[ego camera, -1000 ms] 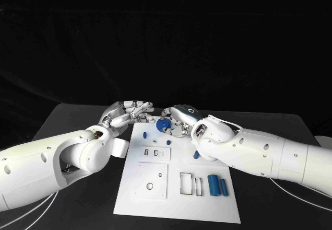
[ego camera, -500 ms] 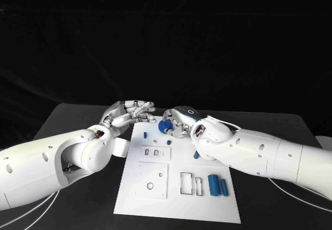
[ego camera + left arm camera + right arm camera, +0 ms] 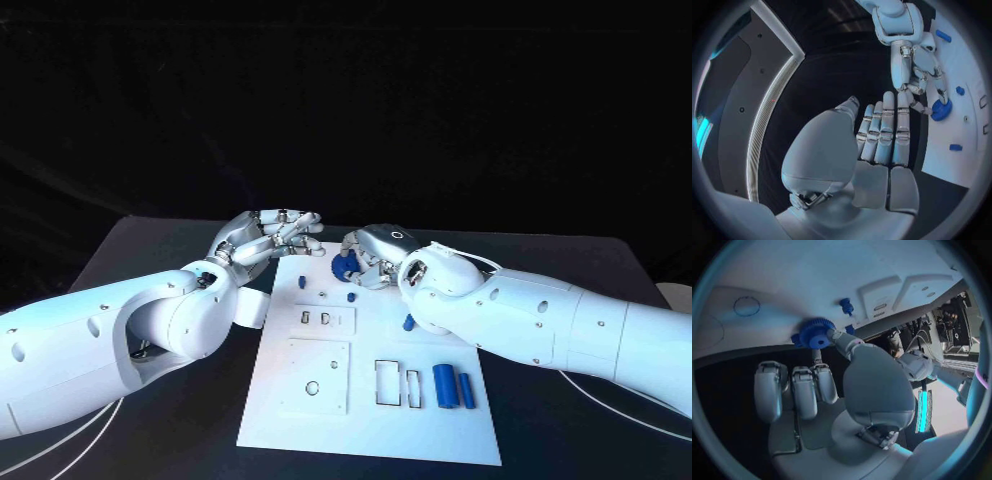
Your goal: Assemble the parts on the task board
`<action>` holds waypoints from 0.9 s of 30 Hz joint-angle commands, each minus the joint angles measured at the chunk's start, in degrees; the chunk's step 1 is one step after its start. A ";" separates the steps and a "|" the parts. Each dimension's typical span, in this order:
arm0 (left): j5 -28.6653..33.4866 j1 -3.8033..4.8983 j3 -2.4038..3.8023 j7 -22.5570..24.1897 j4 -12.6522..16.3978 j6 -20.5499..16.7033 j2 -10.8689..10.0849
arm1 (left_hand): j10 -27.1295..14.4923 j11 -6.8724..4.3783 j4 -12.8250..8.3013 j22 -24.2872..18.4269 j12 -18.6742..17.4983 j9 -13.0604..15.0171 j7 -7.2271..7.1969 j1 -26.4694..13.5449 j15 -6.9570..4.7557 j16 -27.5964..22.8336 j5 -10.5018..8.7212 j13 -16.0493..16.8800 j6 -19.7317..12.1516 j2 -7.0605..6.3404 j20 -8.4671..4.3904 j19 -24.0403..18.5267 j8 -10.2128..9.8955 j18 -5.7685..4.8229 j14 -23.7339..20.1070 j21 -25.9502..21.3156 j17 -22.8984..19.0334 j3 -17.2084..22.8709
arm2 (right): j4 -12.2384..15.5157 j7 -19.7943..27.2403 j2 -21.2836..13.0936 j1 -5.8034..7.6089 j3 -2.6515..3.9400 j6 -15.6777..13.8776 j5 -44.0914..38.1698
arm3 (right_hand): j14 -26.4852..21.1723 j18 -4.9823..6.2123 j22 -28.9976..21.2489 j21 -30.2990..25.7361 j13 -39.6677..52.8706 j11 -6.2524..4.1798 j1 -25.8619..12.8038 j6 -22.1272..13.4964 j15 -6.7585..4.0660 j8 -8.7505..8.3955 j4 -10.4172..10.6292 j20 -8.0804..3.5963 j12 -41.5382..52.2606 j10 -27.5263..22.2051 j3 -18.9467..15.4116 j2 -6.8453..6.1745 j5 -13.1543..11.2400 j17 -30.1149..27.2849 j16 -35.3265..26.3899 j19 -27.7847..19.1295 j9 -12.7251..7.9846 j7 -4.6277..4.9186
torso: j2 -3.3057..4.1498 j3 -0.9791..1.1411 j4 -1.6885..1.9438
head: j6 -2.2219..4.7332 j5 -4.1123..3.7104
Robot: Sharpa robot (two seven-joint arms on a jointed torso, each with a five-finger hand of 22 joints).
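the task board lies flat in the middle of the black tabletop, and everything here is placed relative to it. the right hand sits over the board's far edge and pinches a blue gear between thumb and a fingertip; the right wrist view shows the gear held at the fingertips just above the white surface, while the remaining fingers curl in beneath it. whether the gear touches the board cannot be told.

the left hand hovers just off the board's far left corner, its fingers drawn together in a narrow, curled pose with nothing in them. in the left wrist view that hand's fingers lie side by side and point toward the gear, close to it but apart.

near the board's far end, just on the near side of the gear, stand two small blue pegs and. another small blue piece shows at the board's right side, partly hidden by the right arm. at the board's near right corner two blue cylinders and lie side by side, next to two narrow rectangular slots. the board's near left area carries a raised square plate with an oval hole.
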 commanded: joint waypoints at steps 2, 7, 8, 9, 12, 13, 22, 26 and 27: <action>0.14 0.07 0.04 0.40 0.17 0.81 0.06 | 0.01 0.29 -0.02 0.10 -0.21 0.06 -0.08 -0.18 0.27 -0.12 0.19 0.06 -0.27 -0.36 0.03 0.26 -0.38 0.68 0.14 0.36 0.07 0.26 | -0.27 -0.68 0.14 -0.29 -0.20 1.64 -0.86 | 5.24 -0.76 3.99 -0.39 4.61 0.54 -1.07 -1.62 0.10 -1.54 0.44 0.22 -0.46 -0.67 0.04 -0.42 -0.97 12.28 0.07 -0.43 -0.66 0.86 | 0.04 -0.04 0.05 | 0.08 -0.02; 0.14 0.07 0.04 0.35 0.17 0.82 0.04 | 0.01 0.29 -0.02 0.10 -0.21 0.06 -0.08 -0.18 0.27 -0.12 0.19 0.06 -0.27 -0.36 0.03 0.26 -0.38 0.68 0.14 0.36 0.07 0.26 | -0.35 -0.34 0.28 -0.31 -0.21 1.26 -0.36 | 5.26 -0.70 3.83 -0.65 4.32 1.27 -1.91 -3.80 0.74 -3.68 1.06 0.81 -0.71 -1.03 -0.41 -0.53 -2.09 12.37 0.09 -0.59 -1.52 1.62 | 0.01 -0.04 0.03 | 0.14 -0.04; 0.14 0.07 0.04 0.33 0.18 0.83 0.02 | 0.01 0.29 -0.02 0.10 -0.21 0.06 -0.08 -0.18 0.27 -0.12 0.19 0.06 -0.27 -0.36 0.03 0.26 -0.38 0.68 0.14 0.36 0.07 0.26 | -0.38 -0.29 0.29 -0.31 -0.22 1.37 -0.13 | 5.25 -0.67 3.73 -0.78 4.17 1.50 -2.46 -4.57 0.96 -4.40 1.50 1.02 -0.82 -1.22 -0.78 -0.60 -2.19 12.36 0.09 -0.67 -1.80 1.85 | 0.00 -0.05 0.02 | 0.15 -0.04; 0.14 0.07 0.04 0.33 0.18 0.83 0.01 | 0.01 0.29 -0.02 0.10 -0.21 0.06 -0.08 -0.18 0.27 -0.12 0.19 0.06 -0.27 -0.36 0.03 0.26 -0.38 0.68 0.14 0.36 0.07 0.26 | -0.41 -0.26 0.29 -0.31 -0.22 1.51 0.03 | 5.26 -0.66 3.69 -0.82 4.14 1.54 -2.58 -4.66 0.99 -4.50 1.60 1.05 -0.84 -1.25 -0.86 -0.60 -2.22 12.37 0.10 -0.70 -1.84 1.88 | 0.01 -0.05 0.02 | 0.15 -0.03; 0.14 0.07 0.04 0.30 0.16 0.83 0.00 | 0.01 0.29 -0.02 0.10 -0.21 0.06 -0.08 -0.18 0.27 -0.12 0.19 0.06 -0.27 -0.36 0.03 0.26 -0.38 0.68 0.14 0.36 0.07 0.26 | -0.49 -0.23 0.25 -0.31 -0.22 2.11 0.37 | 5.26 -0.62 3.66 -0.95 3.98 1.82 -5.28 -5.08 1.29 -5.52 3.75 1.40 -0.96 -1.49 -2.87 -0.99 -0.91 12.41 0.11 -0.76 -2.18 2.10 | 0.02 -0.04 0.01 | 0.17 0.00; 0.14 0.07 0.04 0.29 0.13 0.81 0.01 | 0.01 0.29 -0.02 0.10 -0.21 0.06 -0.08 -0.18 0.27 -0.12 0.19 0.06 -0.27 -0.36 0.03 0.26 -0.38 0.68 0.14 0.36 0.07 0.26 | -0.54 -0.23 0.22 -0.31 -0.22 2.43 0.49 | 5.25 -0.60 3.61 -1.01 3.99 1.84 -5.83 -5.05 1.31 -5.65 4.24 1.43 -0.96 -1.50 -3.38 -1.07 -0.87 12.38 0.11 -0.81 -2.21 2.11 | 0.02 -0.04 0.01 | 0.17 0.00; 0.14 0.07 0.04 0.25 -0.06 0.82 0.09 | 0.04 0.30 -0.01 0.09 -0.26 0.14 -0.07 -0.28 0.28 -0.20 0.19 0.07 -0.27 -0.51 0.04 0.20 -0.42 0.67 0.10 0.41 0.32 0.56 | -0.48 0.03 -0.15 -0.31 -0.24 4.02 0.94 | 5.27 -0.59 3.73 -1.08 4.27 1.61 -8.80 -3.40 1.18 -5.76 7.57 1.40 -0.76 -1.31 -6.11 -0.71 2.05 12.49 0.14 -0.78 -2.11 1.79 | 0.03 0.00 0.00 | 0.12 -0.08; 0.14 0.07 0.04 0.26 -0.12 0.83 0.11 | 0.04 0.30 -0.01 0.09 -0.26 0.14 -0.07 -0.28 0.28 -0.20 0.19 0.07 -0.27 -0.51 0.04 0.20 -0.42 0.67 0.10 0.41 0.32 0.56 | -0.20 0.20 -0.53 -0.31 -0.24 3.23 1.07 | 5.28 -0.60 3.82 -1.04 4.43 1.49 -8.96 -2.90 1.08 -5.68 8.01 1.31 -0.65 -1.15 -6.30 -0.42 2.46 12.52 0.15 -0.73 -2.06 1.64 | 0.01 0.01 0.04 | 0.12 -0.08; 0.14 0.07 0.04 0.26 -0.14 0.84 0.12 | 0.04 0.30 -0.01 0.09 -0.26 0.14 -0.07 -0.28 0.28 -0.20 0.19 0.07 -0.27 -0.51 0.04 0.20 -0.42 0.67 0.10 0.41 0.32 0.56 | 0.05 0.39 -0.82 -0.31 -0.24 2.34 1.29 | 5.29 -0.58 3.76 -1.10 4.47 1.45 -8.97 -2.76 1.05 -5.66 8.12 1.29 -0.62 -1.11 -6.33 -0.31 2.58 12.56 0.16 -0.77 -2.04 1.60 | 0.00 0.01 0.07 | 0.18 -0.09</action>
